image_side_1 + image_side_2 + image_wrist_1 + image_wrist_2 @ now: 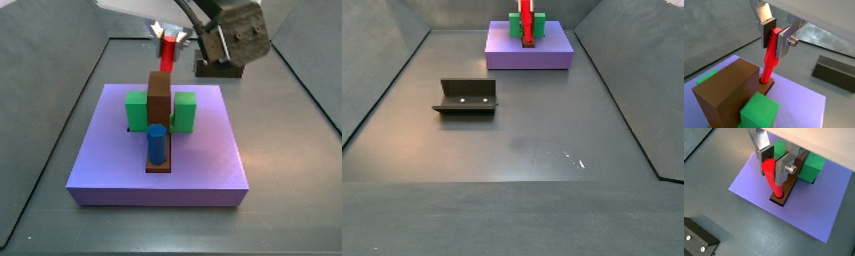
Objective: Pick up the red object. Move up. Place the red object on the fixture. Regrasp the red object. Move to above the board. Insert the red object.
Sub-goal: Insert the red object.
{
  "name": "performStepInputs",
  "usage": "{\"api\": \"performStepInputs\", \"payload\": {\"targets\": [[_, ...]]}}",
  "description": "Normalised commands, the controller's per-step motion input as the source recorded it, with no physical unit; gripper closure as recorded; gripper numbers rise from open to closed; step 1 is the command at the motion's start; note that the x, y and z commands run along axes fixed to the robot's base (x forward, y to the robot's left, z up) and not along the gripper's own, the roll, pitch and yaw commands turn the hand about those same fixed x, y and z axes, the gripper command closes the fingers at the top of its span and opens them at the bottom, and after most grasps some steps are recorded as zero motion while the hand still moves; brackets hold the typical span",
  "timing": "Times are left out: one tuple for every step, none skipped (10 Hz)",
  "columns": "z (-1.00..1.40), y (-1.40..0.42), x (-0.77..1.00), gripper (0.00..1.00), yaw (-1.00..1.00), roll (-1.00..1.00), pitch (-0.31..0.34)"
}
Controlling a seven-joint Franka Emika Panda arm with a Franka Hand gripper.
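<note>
My gripper (774, 42) is shut on the upper end of the red object (769, 62), a thin red stick that hangs nearly upright. In a wrist view (774, 170) the stick (773, 178) reaches down to the brown base strip (783, 199) on the lavender board (757, 193), and its lower tip sits in the strip's end. In a side view the gripper (170, 35) and the stick (167, 55) are above the board's (201, 165) far side, behind the brown bar (159, 100) and the blue peg (156, 143). The dark fixture (466, 97) stands apart on the floor.
Two green blocks (136, 112) (185, 110) flank the brown bar, close beside the stick. The fixture also shows in both wrist views (836, 72) (697, 240). Grey walls ring the floor (516, 150).
</note>
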Motion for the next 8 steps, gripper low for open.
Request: {"api": "performStepInputs", "payload": {"targets": [[-0.30,0.00,0.33,1.00,-0.08,0.08,0.069],[-0.35,0.00,0.07,1.00,-0.07,0.13,0.050],[-0.21,0.08,-0.28,1.00,-0.20,0.07,0.013],[-0.25,0.08,-0.50,1.00,-0.26,0.09,0.000],[-0.45,0.06,-0.69,1.00,-0.23,0.09,-0.061],[-0.63,0.06,-0.76,1.00,-0.19,0.08,-0.126],[-0.68,0.05,-0.59,1.00,-0.05,0.02,-0.184],[-0.79,0.08,-0.37,1.00,0.00,0.00,-0.171]]}}
